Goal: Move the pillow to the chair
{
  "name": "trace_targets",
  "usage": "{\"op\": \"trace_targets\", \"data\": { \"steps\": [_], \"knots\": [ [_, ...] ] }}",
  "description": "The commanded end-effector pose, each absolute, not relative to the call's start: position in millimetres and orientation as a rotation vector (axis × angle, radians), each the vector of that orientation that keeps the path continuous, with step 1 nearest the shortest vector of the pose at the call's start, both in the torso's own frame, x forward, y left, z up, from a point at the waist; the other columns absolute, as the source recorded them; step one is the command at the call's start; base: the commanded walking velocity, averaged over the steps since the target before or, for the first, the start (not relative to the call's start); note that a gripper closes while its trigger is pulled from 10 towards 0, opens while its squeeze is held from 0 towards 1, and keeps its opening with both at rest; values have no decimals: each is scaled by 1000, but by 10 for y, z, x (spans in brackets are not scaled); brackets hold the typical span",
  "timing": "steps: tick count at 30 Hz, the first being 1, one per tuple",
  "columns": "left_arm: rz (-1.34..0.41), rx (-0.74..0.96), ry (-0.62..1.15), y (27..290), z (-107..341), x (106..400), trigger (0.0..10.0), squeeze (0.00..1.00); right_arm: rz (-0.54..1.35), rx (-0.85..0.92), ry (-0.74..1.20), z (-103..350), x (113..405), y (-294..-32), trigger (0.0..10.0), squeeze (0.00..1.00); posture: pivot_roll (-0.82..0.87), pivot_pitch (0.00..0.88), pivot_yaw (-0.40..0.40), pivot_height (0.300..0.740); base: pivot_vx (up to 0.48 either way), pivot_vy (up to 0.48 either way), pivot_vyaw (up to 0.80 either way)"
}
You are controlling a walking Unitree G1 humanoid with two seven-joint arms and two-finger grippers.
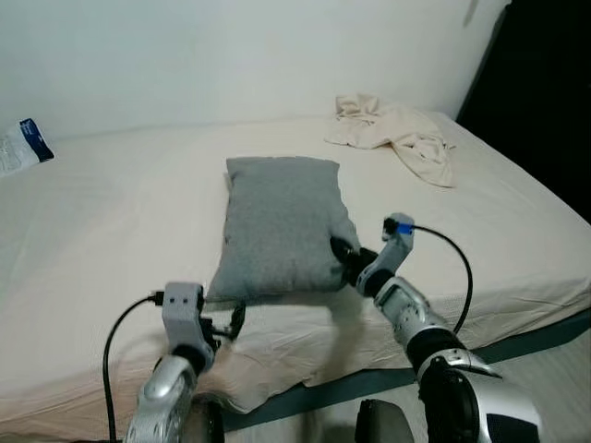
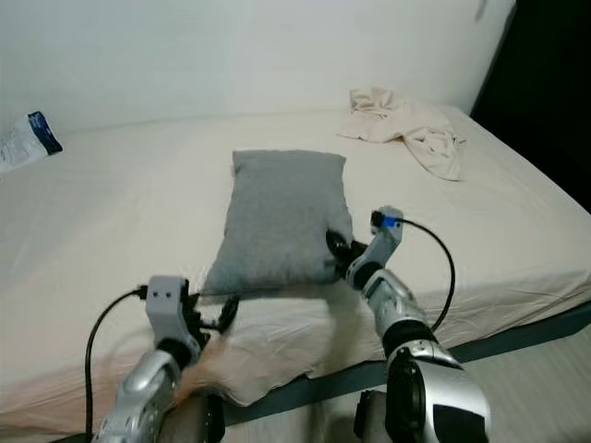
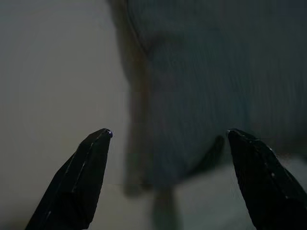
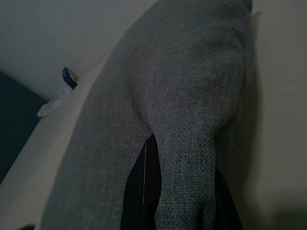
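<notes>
Head camera: the grey pillow (image 1: 282, 226) lies flat in the middle of the bed (image 1: 102, 221), long side running away from the robot. The right gripper (image 1: 343, 257) is at the pillow's near right corner, black fingers pinched onto the fabric. The left gripper (image 1: 233, 321) hovers just off the near left corner, above the sheet. A crumpled cream cloth (image 1: 397, 134) lies at the far right, a white-and-blue packet (image 1: 20, 145) far left.

Left wrist: fingers (image 3: 76, 182) spread wide, pillow edge blurred ahead between them, not touching.

Right wrist: pillow corner (image 4: 184, 158) bunched up, clamped between both fingers.
</notes>
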State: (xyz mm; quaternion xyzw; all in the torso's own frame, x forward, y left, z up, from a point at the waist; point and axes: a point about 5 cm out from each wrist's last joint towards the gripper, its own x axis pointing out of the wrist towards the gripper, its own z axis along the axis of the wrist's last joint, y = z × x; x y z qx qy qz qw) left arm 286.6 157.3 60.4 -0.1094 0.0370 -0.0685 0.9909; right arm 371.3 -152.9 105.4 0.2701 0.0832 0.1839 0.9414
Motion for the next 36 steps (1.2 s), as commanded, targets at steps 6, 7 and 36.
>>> {"op": "trace_targets", "data": {
  "steps": [6,7,36],
  "knots": [
    [-67,-266,39,1724,655,2953,10000,0,382,582,36,1309,3800,-1639,0,0,107,0,-52,598,0,0,0],
    [-63,-267,31,1740,670,2968,10000,0,377,590,22,1333,3807,-1658,0,0,107,0,-51,602,0,0,0],
    [12,-180,169,1929,254,2736,10000,0,315,568,137,955,3626,-1701,0,0,94,0,-66,716,0,0,0]
  ]
}}
